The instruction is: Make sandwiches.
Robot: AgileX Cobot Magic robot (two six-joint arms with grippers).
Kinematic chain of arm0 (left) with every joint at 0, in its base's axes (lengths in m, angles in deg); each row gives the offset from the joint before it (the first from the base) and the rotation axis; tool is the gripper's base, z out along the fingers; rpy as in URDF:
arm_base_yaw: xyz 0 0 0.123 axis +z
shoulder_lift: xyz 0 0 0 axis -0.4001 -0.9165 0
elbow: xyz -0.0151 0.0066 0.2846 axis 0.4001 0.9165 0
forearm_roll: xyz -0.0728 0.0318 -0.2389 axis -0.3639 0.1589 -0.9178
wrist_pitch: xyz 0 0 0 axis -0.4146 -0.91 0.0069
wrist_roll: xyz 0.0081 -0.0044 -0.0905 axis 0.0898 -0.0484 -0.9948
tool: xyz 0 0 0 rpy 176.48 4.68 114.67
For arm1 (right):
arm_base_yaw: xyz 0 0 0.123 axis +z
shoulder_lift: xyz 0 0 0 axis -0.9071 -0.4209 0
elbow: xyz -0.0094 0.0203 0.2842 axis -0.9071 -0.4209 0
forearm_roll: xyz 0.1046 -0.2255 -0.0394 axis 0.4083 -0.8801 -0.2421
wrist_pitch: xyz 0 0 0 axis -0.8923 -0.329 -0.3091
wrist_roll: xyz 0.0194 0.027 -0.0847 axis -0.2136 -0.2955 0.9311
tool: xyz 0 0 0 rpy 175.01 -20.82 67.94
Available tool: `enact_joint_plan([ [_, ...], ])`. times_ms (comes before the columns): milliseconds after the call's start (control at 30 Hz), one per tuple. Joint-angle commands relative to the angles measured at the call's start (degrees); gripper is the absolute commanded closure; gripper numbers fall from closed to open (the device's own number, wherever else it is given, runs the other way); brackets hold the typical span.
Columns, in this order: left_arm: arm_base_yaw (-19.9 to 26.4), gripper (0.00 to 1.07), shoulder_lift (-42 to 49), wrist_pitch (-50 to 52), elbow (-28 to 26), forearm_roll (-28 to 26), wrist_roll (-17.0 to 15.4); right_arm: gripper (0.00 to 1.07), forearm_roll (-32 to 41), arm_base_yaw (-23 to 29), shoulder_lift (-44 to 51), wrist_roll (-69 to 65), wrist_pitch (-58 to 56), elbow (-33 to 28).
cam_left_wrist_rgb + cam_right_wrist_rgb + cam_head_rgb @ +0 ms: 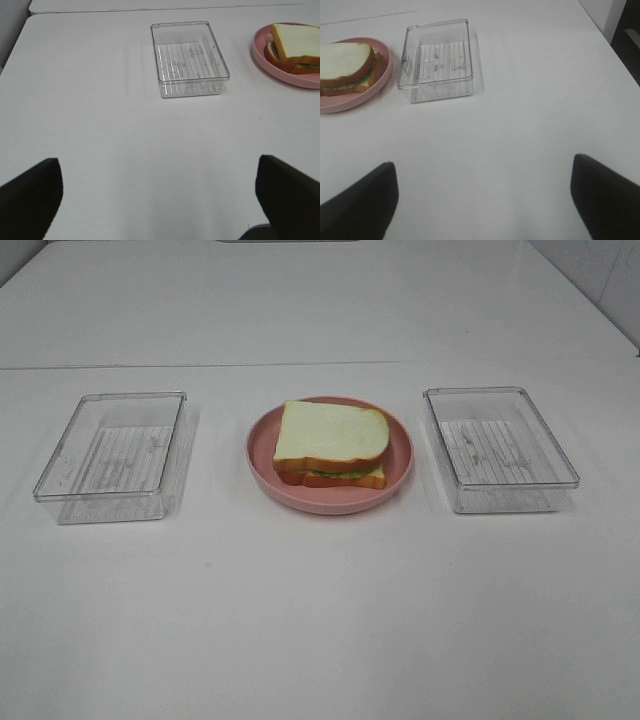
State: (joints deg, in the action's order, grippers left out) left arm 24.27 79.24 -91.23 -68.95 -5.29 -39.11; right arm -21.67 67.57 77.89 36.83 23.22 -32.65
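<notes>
The sandwich (331,452) sits assembled on the round pink plate (262,455) in the middle of the surface: a white bread slice with orange-brown crust on top, a ruffle of green lettuce (345,473) showing at the near edge, and a second slice beneath (any bacon or cheese inside is hidden from these views). To either side of the plate, well apart from it, stands a clear plastic tray, the left tray (112,453) toward the left edge and the right tray (497,447) toward the right edge; both look empty, with only their ribbed floors showing. Neither arm appears in the high view. Each wrist view shows its own pincer well above bare surface near the front edge, the left pincer (160,195) and the right pincer (485,197) both spread wide with nothing between the dark fingers. Judging by the finished stack and the empty trays, the building looks done and the arms seem parked clear; if anything remains, it would be only a check that the top slice sits square, which calls for a light touch so the stack does not slide. The surface (320,620) is plain white and bare elsewhere, with a seam running across behind the trays; a pale wall shows at the far right corner.
</notes>
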Motion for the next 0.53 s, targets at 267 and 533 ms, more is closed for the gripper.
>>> enact_joint_plan([
  [267, -0.4, 0.07, 1.03, 0.34, -0.06, -0.52, -0.4, 0.21, -0.69, -0.06, 1.55, 0.46, 0.69, 0.06],
  [533, -0.4, 0.07, 1.09, 0.34, -0.06, -0.52, -0.4, 0.21, -0.69, -0.06, 1.55, 0.46, 0.69, 0.06],
])
